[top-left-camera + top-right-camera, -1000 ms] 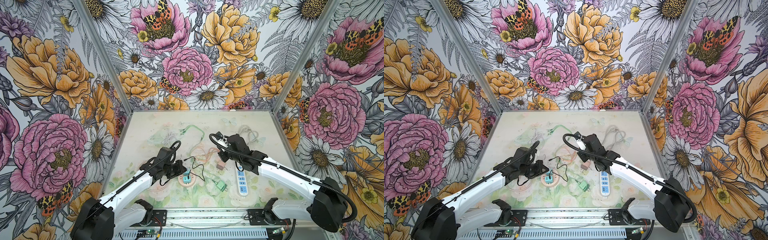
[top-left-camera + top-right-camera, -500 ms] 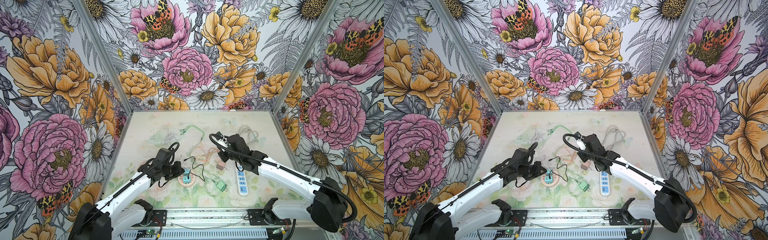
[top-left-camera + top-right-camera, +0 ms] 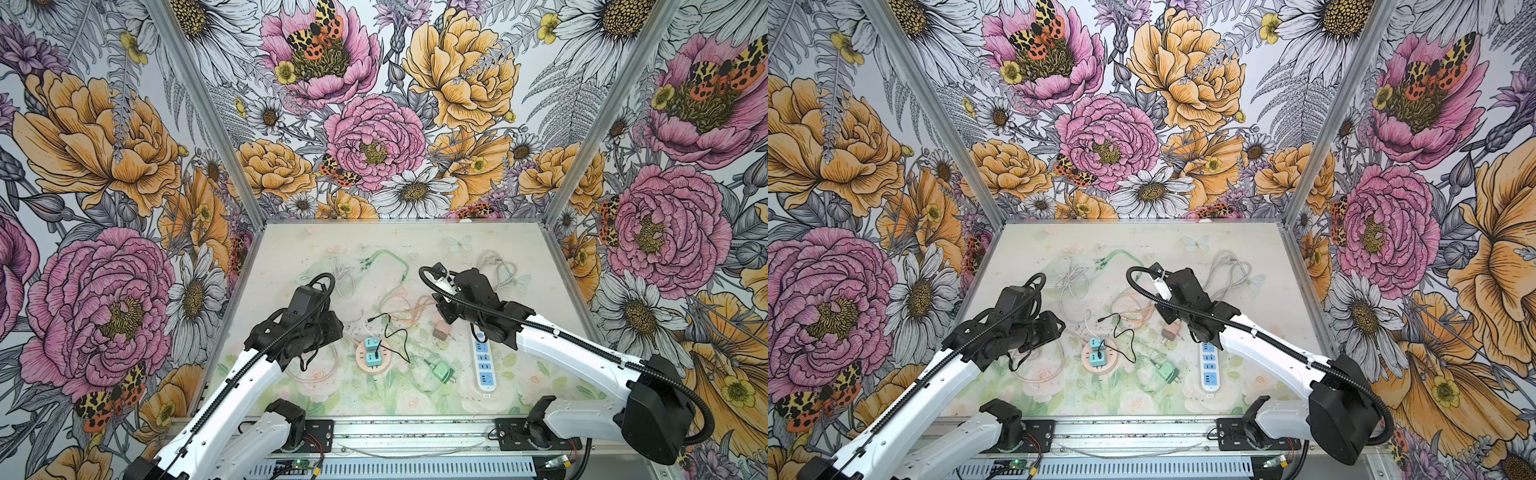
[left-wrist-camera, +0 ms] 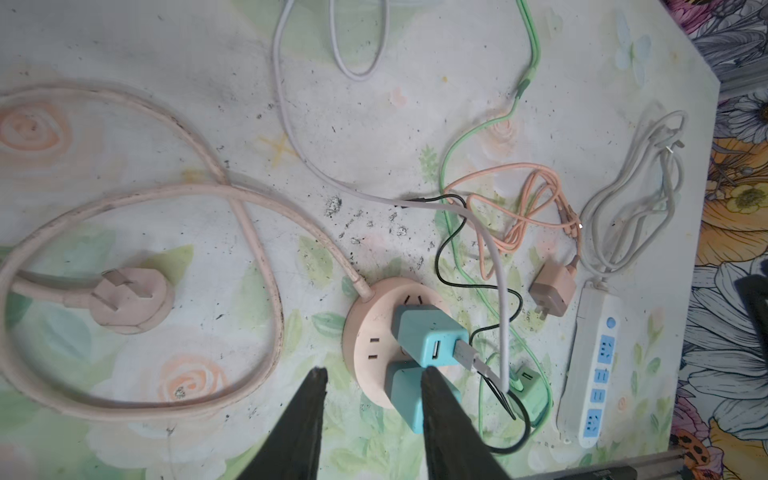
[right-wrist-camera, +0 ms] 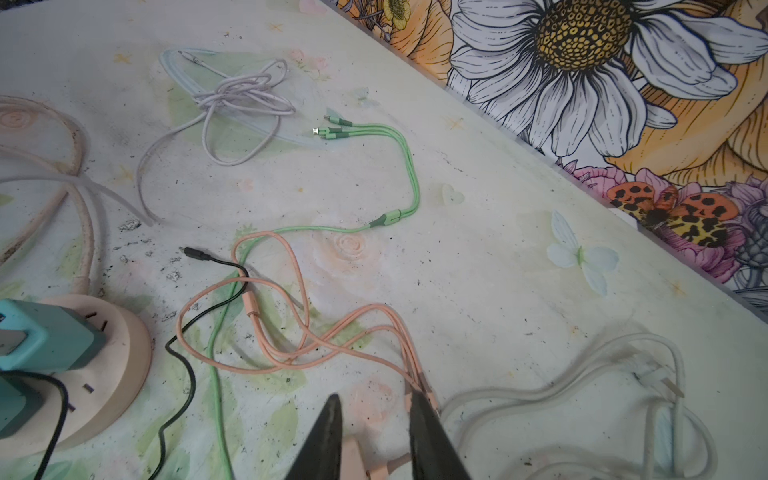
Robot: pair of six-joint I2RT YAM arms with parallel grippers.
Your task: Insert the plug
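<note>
Both parted and empty, left gripper [image 4: 374, 372] hangs beside the socket hub [image 4: 365, 332], right gripper [image 5: 374, 397] over the pink charger [image 5: 357, 457], seemingly to grasp it.

Right fingers [image 5: 326, 440] stand parted above the pink charger [image 5: 358, 461] on the worktop [image 5: 478, 257]. A pink cable [image 5: 286, 357] loops beside a green cable [image 5: 409, 174], crossing it.

No legible text, labels or numbers anywhere
</note>
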